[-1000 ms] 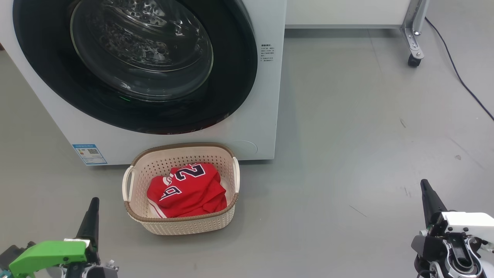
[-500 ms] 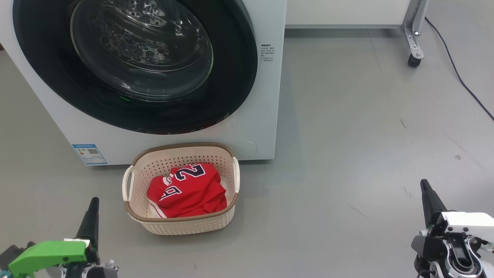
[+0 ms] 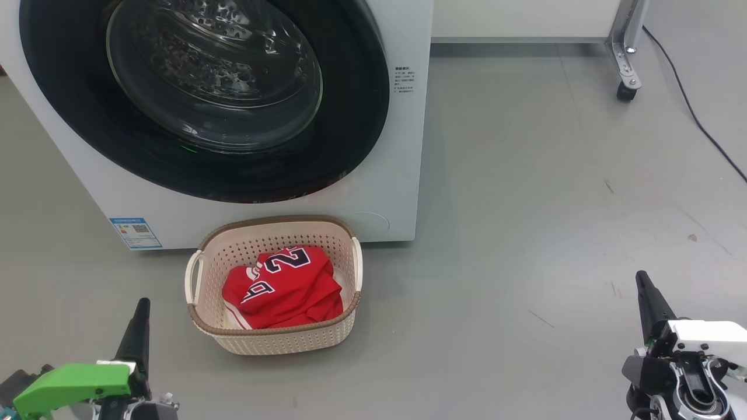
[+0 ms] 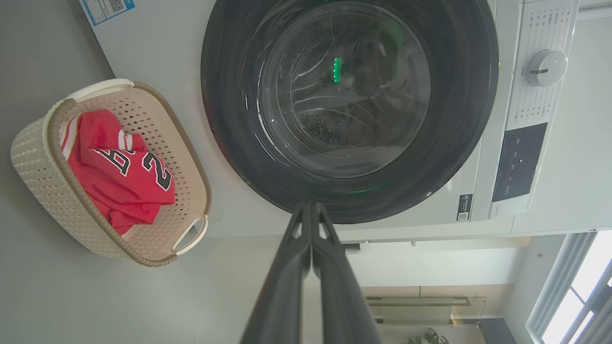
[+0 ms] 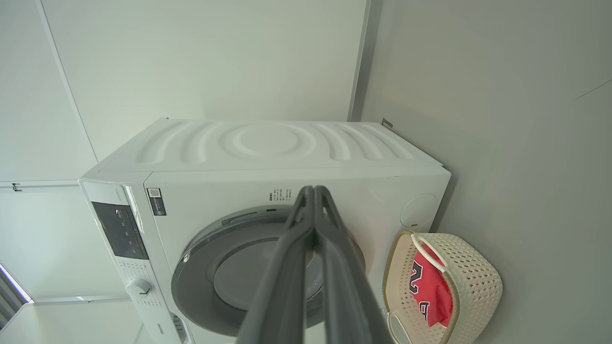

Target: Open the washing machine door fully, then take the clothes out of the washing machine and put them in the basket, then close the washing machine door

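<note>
No shift since earlier; left tool (image 4: 311,205), right tool (image 5: 313,189) clenched empty; dial (image 4: 546,68) in left wrist view.

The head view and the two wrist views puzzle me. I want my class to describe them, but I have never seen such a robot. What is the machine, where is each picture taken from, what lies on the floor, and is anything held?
It is a wheeled robot with two arms, each ending in a gripper with two long dark fingers. The head view looks down from a camera on its head: the left gripper shows at lower left and the right gripper at lower right. Each wrist view looks along one gripper's own fingers. On the grey floor stands a white washing machine with its round, black-rimmed door shut. In front of it sits a cream basket with a red jersey inside. Both grippers are shut and hold nothing.
</note>
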`<state>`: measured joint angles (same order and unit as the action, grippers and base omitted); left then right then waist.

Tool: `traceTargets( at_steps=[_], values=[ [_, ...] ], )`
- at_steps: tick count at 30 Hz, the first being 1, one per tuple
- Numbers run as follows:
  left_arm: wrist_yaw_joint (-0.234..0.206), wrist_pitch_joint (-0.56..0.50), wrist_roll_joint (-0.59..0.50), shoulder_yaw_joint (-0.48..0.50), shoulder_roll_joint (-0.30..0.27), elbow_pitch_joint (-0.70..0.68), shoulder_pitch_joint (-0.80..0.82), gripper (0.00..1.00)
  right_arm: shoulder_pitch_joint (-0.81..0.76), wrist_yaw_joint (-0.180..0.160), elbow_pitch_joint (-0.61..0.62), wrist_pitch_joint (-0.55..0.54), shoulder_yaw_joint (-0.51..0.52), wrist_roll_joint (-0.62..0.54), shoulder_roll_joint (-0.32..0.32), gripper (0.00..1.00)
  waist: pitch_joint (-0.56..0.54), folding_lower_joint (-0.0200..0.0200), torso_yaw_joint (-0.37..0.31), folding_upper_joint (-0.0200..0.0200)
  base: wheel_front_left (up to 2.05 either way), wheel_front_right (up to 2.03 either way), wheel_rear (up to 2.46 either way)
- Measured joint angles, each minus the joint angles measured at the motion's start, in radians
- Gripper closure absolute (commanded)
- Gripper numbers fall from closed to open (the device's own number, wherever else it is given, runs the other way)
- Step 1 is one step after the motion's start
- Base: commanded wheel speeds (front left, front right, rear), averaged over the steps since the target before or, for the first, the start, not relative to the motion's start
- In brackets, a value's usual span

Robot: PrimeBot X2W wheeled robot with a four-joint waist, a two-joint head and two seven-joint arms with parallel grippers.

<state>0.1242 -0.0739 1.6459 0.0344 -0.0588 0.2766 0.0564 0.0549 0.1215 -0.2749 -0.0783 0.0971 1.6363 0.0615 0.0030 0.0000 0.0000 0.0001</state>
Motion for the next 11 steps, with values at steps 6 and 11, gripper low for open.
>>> traceTargets(
  at_steps=[6, 11],
  values=[
    [0.0, 0.0, 0.0, 0.0, 0.0, 0.0, 0.0, 1.0, 0.0, 0.0, 0.0, 0.0, 0.0, 0.0, 0.0, 1.0, 0.0, 0.0, 0.0, 0.0, 0.0, 0.0, 0.0],
    [0.0, 0.0, 0.0, 0.0, 0.0, 0.0, 0.0, 1.0, 0.0, 0.0, 0.0, 0.0, 0.001, 0.0, 0.0, 1.0, 0.0, 0.0, 0.0, 0.0, 0.0, 0.0, 0.0]
  ],
)
